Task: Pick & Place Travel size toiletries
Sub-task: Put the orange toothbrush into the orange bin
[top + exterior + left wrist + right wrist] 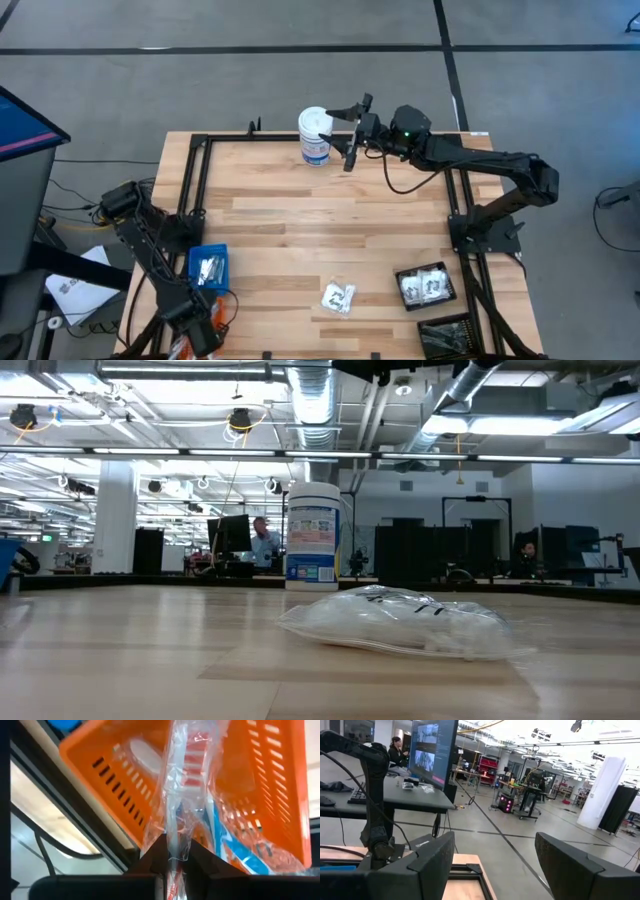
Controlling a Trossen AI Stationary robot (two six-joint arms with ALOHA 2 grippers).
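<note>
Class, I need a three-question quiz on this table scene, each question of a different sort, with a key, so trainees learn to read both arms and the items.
1. True or false: the right gripper has its jaws shut on the white canister.
2. The left gripper grips a clear packet over which bin? A blue bin, B orange bin, C black bin.
3. Fill in: in the middle of the table, toward its front edge, lies a loose ____.

Key
1. False: the jaws are open, beside the canister.
2. B.
3. Packet, crinkly and clear with white contents.
</note>
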